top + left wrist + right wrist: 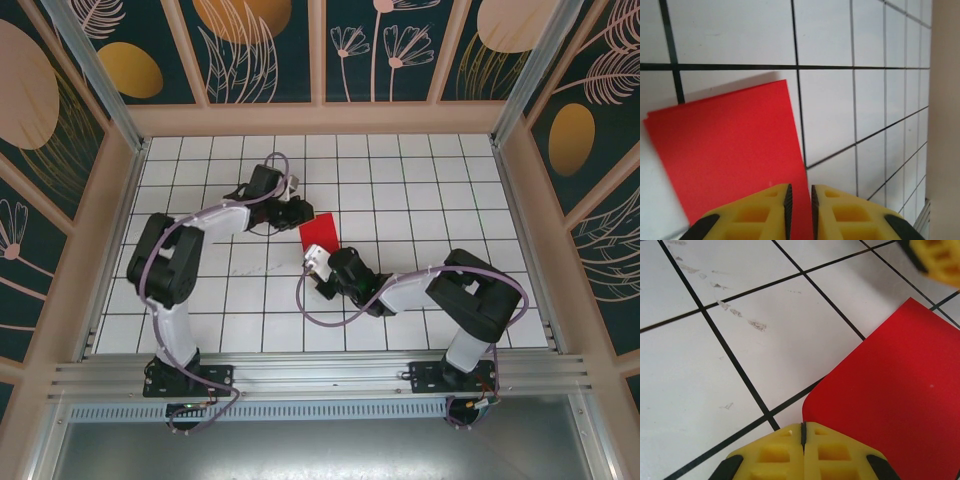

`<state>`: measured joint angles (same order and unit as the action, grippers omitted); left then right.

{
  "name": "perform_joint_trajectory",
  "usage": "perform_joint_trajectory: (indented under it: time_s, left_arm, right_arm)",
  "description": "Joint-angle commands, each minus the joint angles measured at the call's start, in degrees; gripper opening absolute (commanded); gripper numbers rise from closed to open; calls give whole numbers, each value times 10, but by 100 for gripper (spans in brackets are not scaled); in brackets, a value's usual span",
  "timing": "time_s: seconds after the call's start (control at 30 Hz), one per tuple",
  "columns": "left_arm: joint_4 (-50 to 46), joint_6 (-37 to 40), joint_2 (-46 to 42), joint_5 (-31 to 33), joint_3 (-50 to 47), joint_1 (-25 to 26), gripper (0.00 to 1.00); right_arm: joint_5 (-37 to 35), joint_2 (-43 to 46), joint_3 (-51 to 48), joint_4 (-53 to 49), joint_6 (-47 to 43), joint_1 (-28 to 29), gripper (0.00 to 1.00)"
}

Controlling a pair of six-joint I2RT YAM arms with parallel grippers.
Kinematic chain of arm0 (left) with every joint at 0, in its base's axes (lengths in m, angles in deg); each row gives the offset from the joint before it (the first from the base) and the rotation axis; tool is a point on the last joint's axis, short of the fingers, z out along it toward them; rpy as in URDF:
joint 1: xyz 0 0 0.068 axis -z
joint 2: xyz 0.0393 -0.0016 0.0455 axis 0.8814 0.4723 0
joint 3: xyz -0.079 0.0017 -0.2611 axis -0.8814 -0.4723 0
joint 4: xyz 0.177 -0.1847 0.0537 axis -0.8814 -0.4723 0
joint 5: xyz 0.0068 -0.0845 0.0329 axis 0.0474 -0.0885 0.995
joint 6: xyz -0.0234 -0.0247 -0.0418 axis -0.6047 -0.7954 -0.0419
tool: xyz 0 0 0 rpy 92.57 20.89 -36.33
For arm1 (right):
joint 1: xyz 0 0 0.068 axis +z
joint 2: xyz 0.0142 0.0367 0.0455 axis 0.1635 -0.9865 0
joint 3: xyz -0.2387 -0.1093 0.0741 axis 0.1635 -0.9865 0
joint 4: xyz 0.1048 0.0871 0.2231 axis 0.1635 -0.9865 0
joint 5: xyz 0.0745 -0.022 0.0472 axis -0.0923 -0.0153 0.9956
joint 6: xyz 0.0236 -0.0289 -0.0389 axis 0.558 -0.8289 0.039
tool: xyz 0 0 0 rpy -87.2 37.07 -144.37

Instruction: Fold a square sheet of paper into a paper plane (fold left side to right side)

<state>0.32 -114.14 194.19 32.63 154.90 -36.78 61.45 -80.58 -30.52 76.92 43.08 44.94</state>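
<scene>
Square sheet of paper lies mid table, apparently halved already (doubled edges visible in left wrist view); no dart shape yet, further folds remain. Left claw at its 10 o'clock, slightly parted; right claw at 6 o'clock, clenched, grasp uncertain.

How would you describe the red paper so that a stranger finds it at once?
Look at the white gridded table. Near its centre, between the left tool and the right tool, is the sheet of paper. It alone is bright red, plain and unmarked.
</scene>
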Motion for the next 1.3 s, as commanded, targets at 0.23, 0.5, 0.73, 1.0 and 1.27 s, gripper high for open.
perform_joint_trajectory:
  time_s: [0.23,0.5,0.73,1.0,1.27]
  left_arm:
    - [-54,62,123,-18,83,18,15]
    - [-64,73,140,-1,73,20,14]
    - [-62,74,141,1,70,20,13]
    - [-61,74,135,0,70,22,14]
    - [-76,86,105,-2,93,22,20]
  right_arm:
    - [60,14,20,-12,73,-25,0]
    - [135,35,24,-39,141,-76,0]
    - [158,32,28,-63,186,-116,0]
    - [154,8,57,-97,202,-150,0]
    - [173,-10,66,-107,194,-153,0]
